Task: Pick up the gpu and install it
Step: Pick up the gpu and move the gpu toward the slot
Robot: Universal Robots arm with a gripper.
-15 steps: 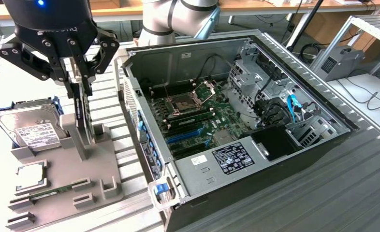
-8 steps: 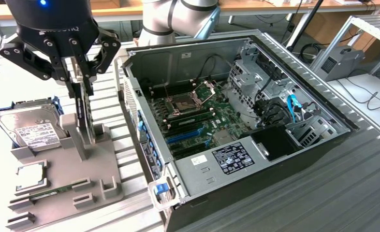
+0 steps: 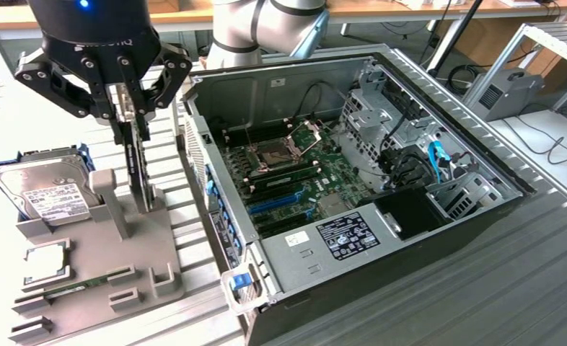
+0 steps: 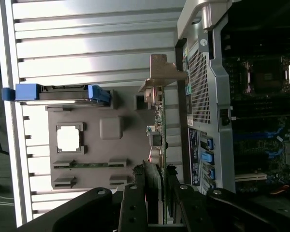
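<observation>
Plainly the pick-up step: the gripper (image 3: 130, 119) is pinching the top edge of the gpu (image 3: 140, 169), which hangs upright in the air above the grey holder (image 3: 120, 241) beside the computer case (image 3: 199, 137); it is already lifted free.

The exterior view is lit brightly and evenly from above, and only soft, short shadows are cast on the surface (image 3: 514, 288) around the grey holder (image 3: 130, 245). The inside of the computer case (image 3: 438, 274) is shaded by its own walls. A blue lamp (image 3: 84, 4) is seen glowing above the gripper (image 3: 133, 130). In the wrist view the surface is washed out along the edge beside the holder, and the processor (image 4: 69, 137) is burnt to white. The gripper and the gpu (image 4: 158, 140) clamped in it are rendered dark, and the case interior is left dim.
</observation>
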